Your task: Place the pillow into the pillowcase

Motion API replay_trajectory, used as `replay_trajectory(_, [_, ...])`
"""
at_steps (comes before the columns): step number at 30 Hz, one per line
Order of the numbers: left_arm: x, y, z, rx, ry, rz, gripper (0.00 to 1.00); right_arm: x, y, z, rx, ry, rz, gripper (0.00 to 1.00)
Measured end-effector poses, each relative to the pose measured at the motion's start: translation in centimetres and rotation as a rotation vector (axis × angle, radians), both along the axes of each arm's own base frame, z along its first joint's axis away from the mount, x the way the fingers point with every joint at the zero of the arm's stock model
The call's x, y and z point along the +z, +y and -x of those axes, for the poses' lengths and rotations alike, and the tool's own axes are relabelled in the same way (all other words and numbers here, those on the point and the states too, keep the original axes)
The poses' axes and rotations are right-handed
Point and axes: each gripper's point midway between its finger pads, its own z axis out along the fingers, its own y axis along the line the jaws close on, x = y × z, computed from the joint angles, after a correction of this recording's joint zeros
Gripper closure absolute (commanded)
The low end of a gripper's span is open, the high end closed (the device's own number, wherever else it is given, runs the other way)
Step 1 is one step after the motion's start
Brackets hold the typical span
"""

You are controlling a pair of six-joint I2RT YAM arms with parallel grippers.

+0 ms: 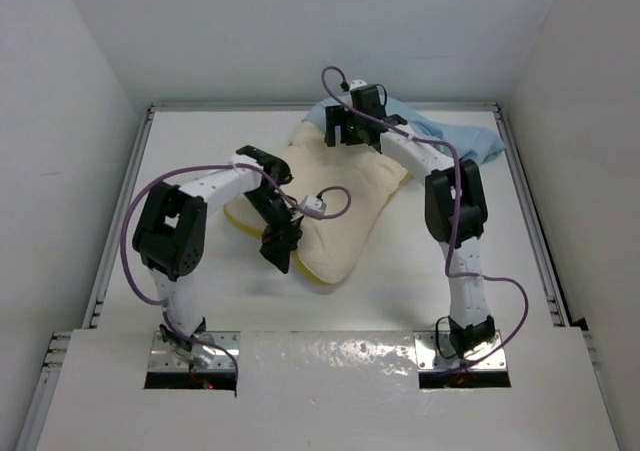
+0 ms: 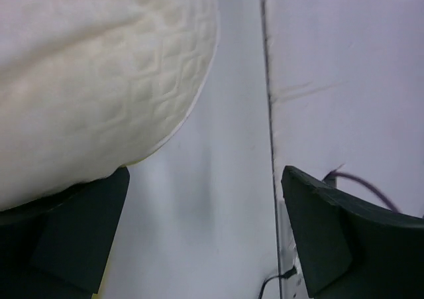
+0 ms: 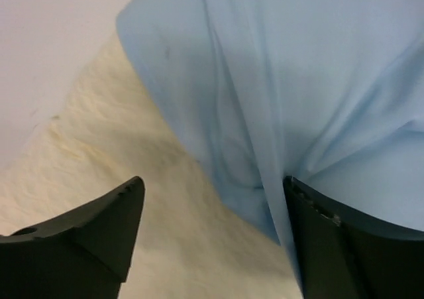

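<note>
Pillow: a large cream-white quilted padded pillow point(image 1: 370, 186) with yellow edge trim is laid, bent, at the middle of the white table point(image 1: 200, 151).
Pillowcase: a thin light-blue satin cloth case point(image 1: 465, 136) is bunched at the far right, and its edge is draped over the pillow's far corner.
Right gripper point(image 3: 213, 183): its fingers are held spread above that overlap, and nothing is grasped.
Left gripper point(image 2: 205, 179): its fingers are held spread at the pillow's near edge, and one finger is overhung by the padding.

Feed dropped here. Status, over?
Left gripper open at pillow edge. Right gripper open over pillowcase. Pillow mostly bare. No obstruction seen.
</note>
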Motion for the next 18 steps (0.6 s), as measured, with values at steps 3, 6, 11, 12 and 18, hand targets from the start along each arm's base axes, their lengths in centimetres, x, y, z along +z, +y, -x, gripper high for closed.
replay_trajectory(3, [5.0, -3.1, -1.4, 0.018, -0.069, 0.147, 0.0, 1.8, 0.2, 0.9, 0.032, -0.02, 0.027, 0.01])
replay_trajectory(6, [12.8, -6.0, -5.9, 0.083, -0.27, 0.359, 0.04, 4.1, -0.2, 1.8, 0.033, -0.043, 0.046, 0.01])
replay_trajectory(11, [19.2, -6.4, -12.8, 0.345, -0.434, 0.479, 0.96, 9.5, -2.5, 4.1, -0.041, -0.094, 0.053, 1.0])
replay_trajectory(12, [18.6, -6.3, -15.1, 0.413, -0.464, 0.453, 0.96, 10.7, -3.2, 4.8, -0.071, -0.1, 0.031, 1.0])
replay_trajectory(18, [10.0, -6.8, -26.4, 0.555, -0.632, 0.285, 0.41, 11.7, -9.9, 11.1, -0.265, -0.074, -0.103, 0.19])
